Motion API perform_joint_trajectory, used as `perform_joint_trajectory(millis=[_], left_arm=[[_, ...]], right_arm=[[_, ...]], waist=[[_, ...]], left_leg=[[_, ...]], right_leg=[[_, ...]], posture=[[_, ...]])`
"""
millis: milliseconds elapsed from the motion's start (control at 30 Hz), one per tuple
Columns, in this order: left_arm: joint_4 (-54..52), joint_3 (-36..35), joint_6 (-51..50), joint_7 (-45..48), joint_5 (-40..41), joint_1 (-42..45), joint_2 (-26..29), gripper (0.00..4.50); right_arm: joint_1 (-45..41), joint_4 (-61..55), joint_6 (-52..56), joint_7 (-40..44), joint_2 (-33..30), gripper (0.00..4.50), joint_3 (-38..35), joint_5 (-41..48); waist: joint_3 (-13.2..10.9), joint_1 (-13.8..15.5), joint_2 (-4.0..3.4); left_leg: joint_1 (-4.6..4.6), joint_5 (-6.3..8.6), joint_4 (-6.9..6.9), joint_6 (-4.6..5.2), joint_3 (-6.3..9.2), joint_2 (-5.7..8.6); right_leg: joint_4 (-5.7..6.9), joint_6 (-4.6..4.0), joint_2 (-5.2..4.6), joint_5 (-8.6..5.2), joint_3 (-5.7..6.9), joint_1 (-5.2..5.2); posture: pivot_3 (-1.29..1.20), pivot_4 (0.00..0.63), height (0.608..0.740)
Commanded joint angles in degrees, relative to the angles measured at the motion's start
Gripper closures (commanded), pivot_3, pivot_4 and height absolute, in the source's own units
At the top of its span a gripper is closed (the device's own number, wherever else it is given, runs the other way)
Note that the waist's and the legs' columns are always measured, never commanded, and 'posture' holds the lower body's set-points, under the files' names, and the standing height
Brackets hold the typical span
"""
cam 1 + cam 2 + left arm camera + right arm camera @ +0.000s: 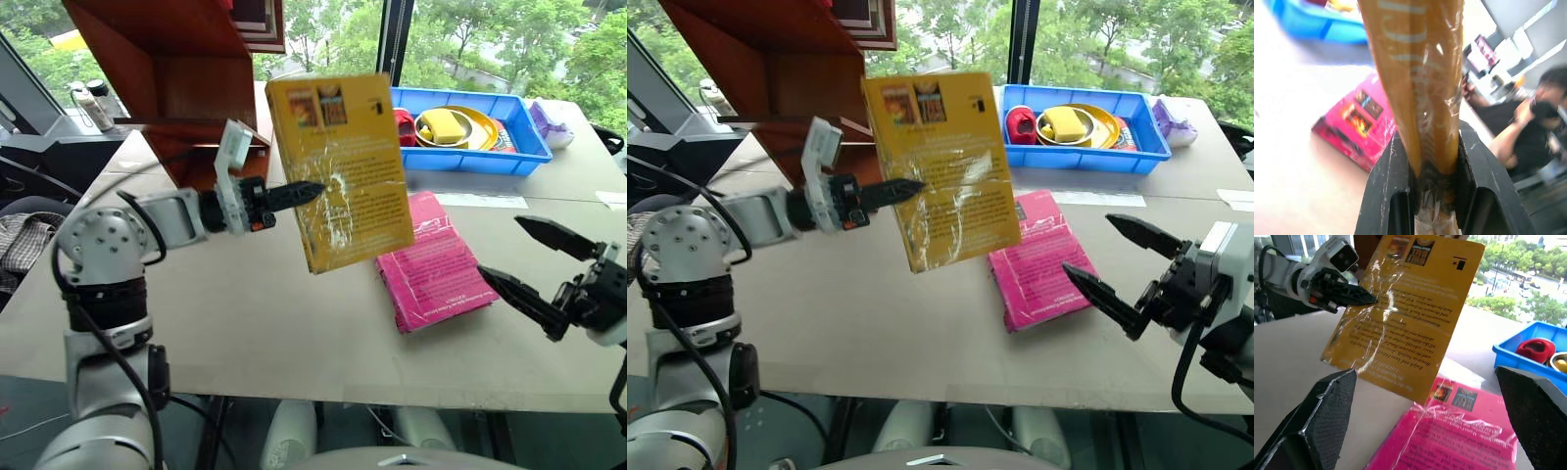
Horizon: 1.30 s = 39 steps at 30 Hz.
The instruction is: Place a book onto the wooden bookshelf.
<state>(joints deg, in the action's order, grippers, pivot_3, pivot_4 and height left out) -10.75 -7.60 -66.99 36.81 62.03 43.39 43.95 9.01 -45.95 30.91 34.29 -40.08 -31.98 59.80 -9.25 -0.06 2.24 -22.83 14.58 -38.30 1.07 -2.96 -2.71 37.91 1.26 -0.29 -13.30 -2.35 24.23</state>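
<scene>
— Gaping wide, is the right end effector [1112,264] holding anything?
— No, it hangs bare over the worktop [245,323] near the pink book [436,262].
— And the left end effector [312,191]?
— Clenched on the book [340,168], lifted upright above the worktop, with the wooden bookshelf [181,59] behind.

Two books: one yellow book [338,171], one pink book [436,264].

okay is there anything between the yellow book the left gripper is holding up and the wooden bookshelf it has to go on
Nothing visible stands in the way. The left gripper holds the book in the air above the table, and the wooden bookshelf rises just behind and to its left, with open space between them.
</scene>
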Motion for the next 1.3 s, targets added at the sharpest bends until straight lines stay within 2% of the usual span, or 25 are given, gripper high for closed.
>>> perform_joint_trajectory(millis=[33, 133, 233, 333, 533, 667, 833, 967, 1033, 1200, 1267, 1300], left_arm=[[-5.4, 5.8, 14.4, 9.8, -12.6, 8.2, 4.3, 4.1], [-2.6, 10.0, 27.9, 12.5, -26.5, 15.9, 7.7, 4.1], [1.1, 15.4, 42.2, 16.2, -42.3, 24.4, 12.7, 4.1], [7.5, 18.5, 49.7, 19.8, -53.0, 30.2, 17.7, 4.1], [15.6, 22.7, 55.3, 30.2, -66.9, 31.2, 27.2, 4.1], [23.0, 26.1, 57.7, 33.2, -77.1, 32.3, 29.7, 4.1], [33.1, 29.2, 64.9, 34.1, -83.7, 29.2, 27.7, 4.1], [41.0, 30.3, 70.2, 33.4, -85.6, 28.3, 24.5, 4.1], [45.4, 31.1, 73.9, 32.0, -88.2, 29.3, 23.7, 4.1], [49.7, 29.1, 76.1, 34.3, -86.9, 30.7, 20.9, 4.1], [49.1, 28.5, 75.6, 37.0, -86.5, 30.3, 21.5, 3.11], [48.5, 28.1, 75.2, 38.3, -86.4, 30.0, 22.0, 2.78]], right_arm=[[-8.7, 4.0, -0.5, -4.4, -0.2, 0.0, 0.9, 7.6], [-15.5, 7.8, 0.1, -5.7, -1.3, 0.0, 1.7, 11.5], [-20.2, 11.9, 0.4, -3.1, -2.7, 0.0, 2.5, 12.7], [-24.0, 15.3, -0.1, -0.4, -2.4, 0.0, 5.1, 11.5], [-28.1, 20.2, -2.2, 5.1, 0.1, 0.0, 11.0, 5.7], [-30.1, 21.3, -2.8, 6.9, 1.9, 0.0, 13.1, 3.1], [-29.0, 20.6, -3.2, 8.3, 0.9, 0.0, 12.4, 0.0], [-26.4, 19.0, -4.3, 10.0, -1.2, 0.0, 11.5, -3.5], [-25.1, 17.8, -4.6, 10.1, -2.2, 0.0, 10.7, -4.7], [-22.4, 16.0, -4.1, 11.2, -3.8, 0.0, 8.5, -4.2], [-22.0, 16.2, -4.6, 11.5, -3.5, 0.0, 7.8, -4.0], [-21.9, 16.2, -4.9, 11.8, -3.0, 0.0, 7.5, -3.5]], waist=[[0.0, 0.1, -0.02], [-0.1, 0.4, -0.03], [-0.1, 0.4, -0.06], [-0.2, 0.3, -0.14], [-0.2, -0.5, -0.23], [-0.2, -0.5, -0.24], [-0.2, -0.3, -0.26], [-0.1, -0.6, -0.4], [0.0, -0.8, -0.72], [0.0, -1.2, -0.77], [0.0, -1.4, -0.77], [0.0, -1.6, -0.77]], left_leg=[[0.0, 0.0, 0.01, 0.01, -0.03, 0.05], [-0.07, -0.01, 0.01, 0.03, 0.01, 0.08], [-0.07, 0.0, 0.09, 0.03, -0.1, 0.05], [-0.06, 0.0, 0.18, 0.03, -0.08, 0.01], [-0.11, 0.08, 0.2, 0.17, -0.07, 0.01], [-0.18, 0.09, 0.15, 0.19, -0.14, 0.0], [-0.97, 0.09, -0.14, 0.19, -0.02, -0.04], [-0.92, 0.09, -0.14, 0.19, -0.04, -0.06], [-0.78, 0.08, -0.14, 0.19, -0.13, -0.05], [0.12, 0.07, -0.1, 0.21, -0.34, -0.04], [0.33, 0.07, -0.1, 0.21, -0.31, -0.06], [0.34, 0.06, -0.12, 0.2, -0.31, -0.06]], right_leg=[[-0.01, 0.0, -0.05, -0.01, -0.02, 0.0], [-0.03, 0.01, -0.05, 0.0, 0.01, 0.01], [-0.1, 0.01, 0.07, -0.01, 0.03, 0.0], [-0.15, 0.25, 0.17, 0.07, -0.02, 0.02], [-0.14, 0.34, 0.18, -0.01, -0.04, 0.08], [-0.11, 0.39, 0.16, -0.03, -0.08, 0.17], [0.07, 0.37, 0.13, 0.0, 0.1, 0.88], [0.2, 0.36, 0.16, 0.0, 0.06, 0.9], [0.35, 0.36, 0.18, 0.0, -0.05, 0.89], [1.0, 0.5, 0.32, -0.22, -0.35, 0.52], [1.05, 0.2, 0.41, -0.23, -0.45, 0.41], [1.05, 0.14, 0.44, -0.2, -0.49, 0.41]], posture=[[0.0, 0.15, 0.74], [0.0, 0.15, 0.74], [0.0, 0.15, 0.74], [0.0, 0.15, 0.74], [0.0, 0.15, 0.74], [0.0, 0.15, 0.74], [0.0, 0.15, 0.74], [0.0, 0.15, 0.74], [0.0, 0.15, 0.74], [0.0, 0.15, 0.74], [0.0, 0.15, 0.74], [0.0, 0.15, 0.74]])
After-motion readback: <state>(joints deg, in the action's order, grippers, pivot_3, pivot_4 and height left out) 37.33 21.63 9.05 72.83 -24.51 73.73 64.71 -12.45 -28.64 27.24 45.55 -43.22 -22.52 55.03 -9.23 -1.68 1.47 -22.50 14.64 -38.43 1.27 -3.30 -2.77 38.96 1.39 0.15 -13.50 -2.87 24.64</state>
